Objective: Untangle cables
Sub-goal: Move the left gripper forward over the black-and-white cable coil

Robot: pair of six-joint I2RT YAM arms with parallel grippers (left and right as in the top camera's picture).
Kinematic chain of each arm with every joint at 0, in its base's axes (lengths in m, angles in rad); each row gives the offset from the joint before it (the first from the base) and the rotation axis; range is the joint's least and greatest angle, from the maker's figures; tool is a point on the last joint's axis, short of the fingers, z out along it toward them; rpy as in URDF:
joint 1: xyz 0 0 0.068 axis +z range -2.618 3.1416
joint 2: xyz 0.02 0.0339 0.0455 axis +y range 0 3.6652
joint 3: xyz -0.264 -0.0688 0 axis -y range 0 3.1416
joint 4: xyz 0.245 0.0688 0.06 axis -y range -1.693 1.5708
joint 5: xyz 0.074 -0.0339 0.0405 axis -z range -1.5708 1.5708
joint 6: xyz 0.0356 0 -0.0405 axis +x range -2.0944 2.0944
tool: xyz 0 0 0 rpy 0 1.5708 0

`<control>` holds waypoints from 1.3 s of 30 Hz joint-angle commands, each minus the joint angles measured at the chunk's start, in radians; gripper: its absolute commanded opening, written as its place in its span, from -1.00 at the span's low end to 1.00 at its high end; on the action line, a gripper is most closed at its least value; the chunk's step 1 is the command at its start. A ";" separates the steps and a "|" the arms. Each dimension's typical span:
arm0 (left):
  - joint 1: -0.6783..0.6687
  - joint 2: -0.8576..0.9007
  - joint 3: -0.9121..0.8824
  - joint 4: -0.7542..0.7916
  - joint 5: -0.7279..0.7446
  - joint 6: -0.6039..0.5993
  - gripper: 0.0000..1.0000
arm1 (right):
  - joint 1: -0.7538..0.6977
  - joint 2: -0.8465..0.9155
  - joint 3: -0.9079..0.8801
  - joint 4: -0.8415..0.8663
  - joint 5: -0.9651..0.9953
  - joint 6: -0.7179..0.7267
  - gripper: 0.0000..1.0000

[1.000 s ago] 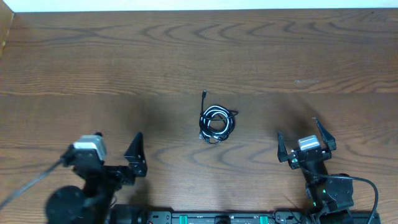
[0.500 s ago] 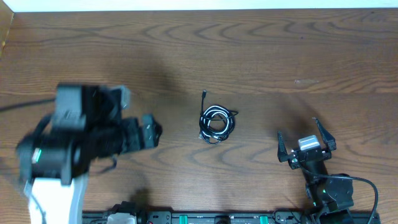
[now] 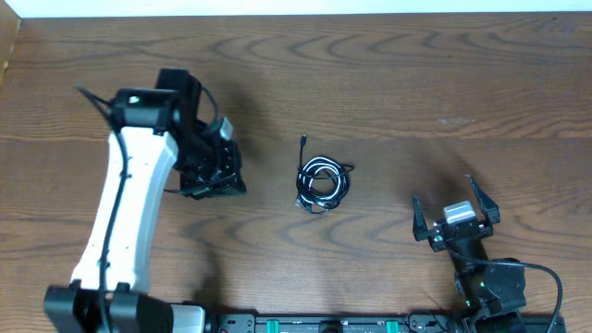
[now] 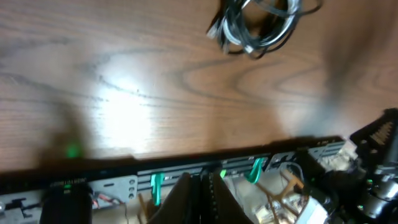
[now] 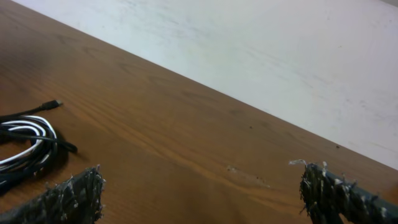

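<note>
**Operator:** From overhead, where do my things sit?

**Spotter:** Your small coiled bundle of thin black and white cables (image 3: 322, 182) lies near the middle of the brown wood-grain tabletop (image 3: 416, 83). One black plug end pokes out toward the far edge. Your left pincer (image 3: 222, 178), at the end of the white arm (image 3: 129, 213), is over the tabletop to the left of the cables, near them but apart. Your right pincer (image 3: 443, 192) sits to the right of the cables and closer to your base, well apart from them.

**Operator:** And the jaws from up there?

**Spotter:** Your right one is spread wide with nothing between the fingers. Your left one is a dark clump, and from this view you cannot tell.

**Operator:** The left wrist view?

**Spotter:** Your left pincer (image 4: 202, 196) shows at the bottom edge with both fingers pressed together, clenched on nothing. The cables (image 4: 255, 28) lie at the top of the view, well apart from it, with bare tabletop (image 4: 124, 81) between. A black rail with green tabs (image 4: 186, 177) runs across just above the fingers.

**Operator:** The right wrist view?

**Spotter:** Your right pincer (image 5: 200, 177) is released. Its two rough dark fingers (image 5: 78, 196) stand in the lower corners, far apart, with only tabletop (image 5: 186, 137) between them. The cables (image 5: 28, 143) lie at the left edge, outside that gap, on the outer side of the left-hand finger.
</note>
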 commanded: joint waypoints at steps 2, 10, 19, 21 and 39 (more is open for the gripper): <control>-0.027 0.018 -0.093 0.032 -0.013 -0.001 -0.85 | -0.004 -0.006 -0.003 -0.004 -0.002 -0.007 0.98; -0.094 0.018 -0.287 0.160 -0.012 -0.044 -0.85 | -0.004 -0.006 -0.003 -0.004 -0.002 -0.007 0.98; -0.154 0.018 -0.393 0.313 -0.012 -0.184 0.23 | -0.004 -0.006 -0.003 -0.004 -0.002 -0.007 0.99; -0.153 0.018 -0.393 0.328 -0.012 -0.192 0.27 | -0.004 -0.006 -0.003 -0.004 -0.002 -0.007 0.98; -0.326 0.019 -0.421 0.665 -0.250 -0.619 0.13 | -0.004 -0.006 -0.003 -0.004 -0.002 -0.007 0.98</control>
